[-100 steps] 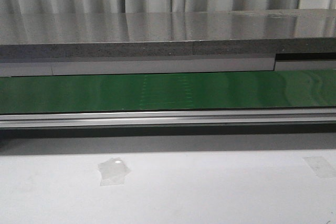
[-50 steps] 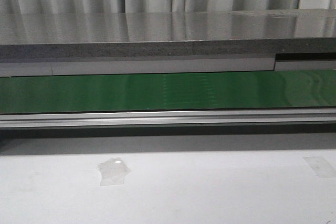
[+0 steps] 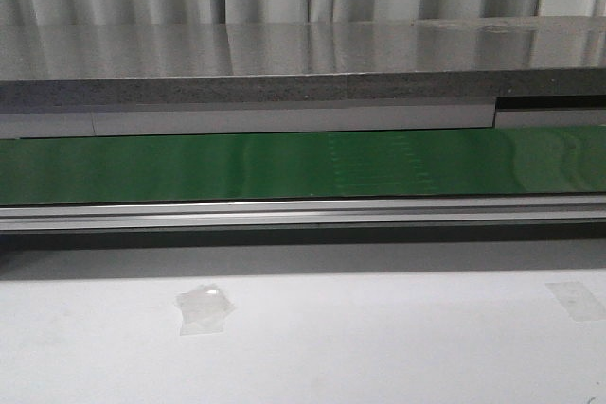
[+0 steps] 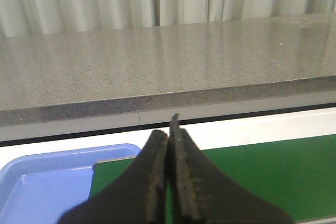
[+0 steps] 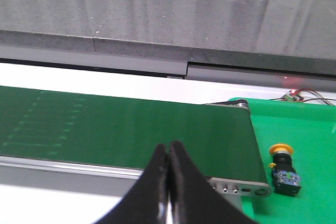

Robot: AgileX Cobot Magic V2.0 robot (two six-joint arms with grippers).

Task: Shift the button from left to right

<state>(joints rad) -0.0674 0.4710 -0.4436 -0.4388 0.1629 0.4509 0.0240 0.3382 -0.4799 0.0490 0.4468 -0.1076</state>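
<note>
Both black two-finger grippers, left (image 4: 169, 182) and right (image 5: 168, 182), clenched empty; orange-capped dark-bodied push-button (image 5: 284, 169) lower right beyond green belt (image 5: 131, 129) end; waiting stage, next likely belt pickup

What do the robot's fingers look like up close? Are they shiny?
Not shiny. The left gripper and right gripper each have two matte black fingers tapering to narrow tips, with rough, worn-looking inner pads. Some cables show at the right, and the arms are out of view.
</note>
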